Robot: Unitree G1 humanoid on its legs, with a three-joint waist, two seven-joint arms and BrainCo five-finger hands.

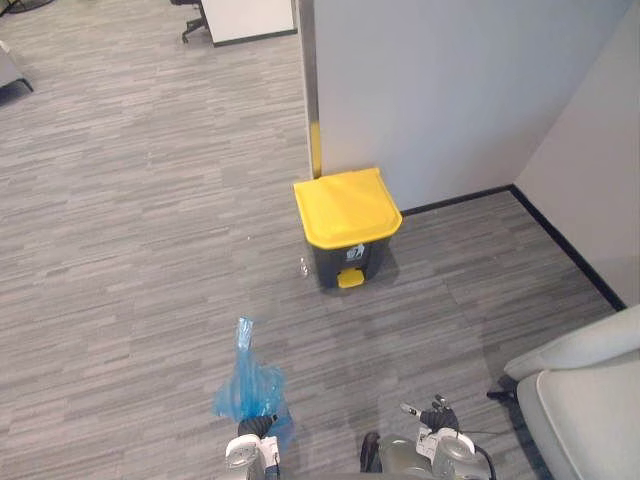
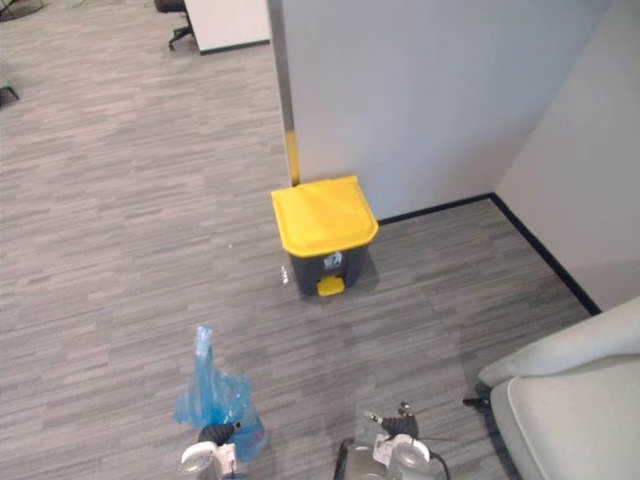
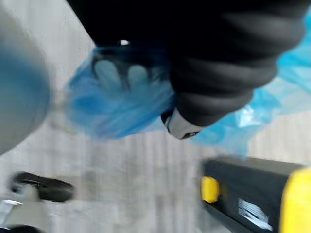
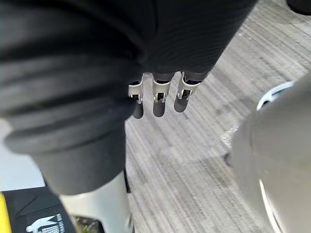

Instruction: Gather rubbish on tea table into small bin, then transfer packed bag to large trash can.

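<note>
**Bag in hand, trash can ahead**

The left hand (image 1: 257,426) has its fingers closed into the gathered plastic of the blue bag (image 1: 250,388), which bunches around and above the hand. In the left wrist view the film wraps right over the fingers. The right hand (image 1: 438,416) hangs off to the side of it, holding nothing, with its fingers (image 4: 155,104) loose and nearly straight over bare floor (image 1: 150,250). Just beyond the right hand, on its outer side, is the edge of a pale armchair (image 1: 585,400).

Ahead of both hands, well apart from them and roughly between their lines, stands the dark trash can (image 1: 345,262). Its yellow lid (image 1: 347,208) is down, and a yellow pedal (image 1: 350,279) faces the robot. A grey wall (image 1: 450,90) rises behind it.

This looks like the last step, carrying the packed bag to the large can. The next move calls for closing that gap and then getting the lid up, by the pedal or with the free right hand. Only then can the left hand lower the bag in and let go.
</note>
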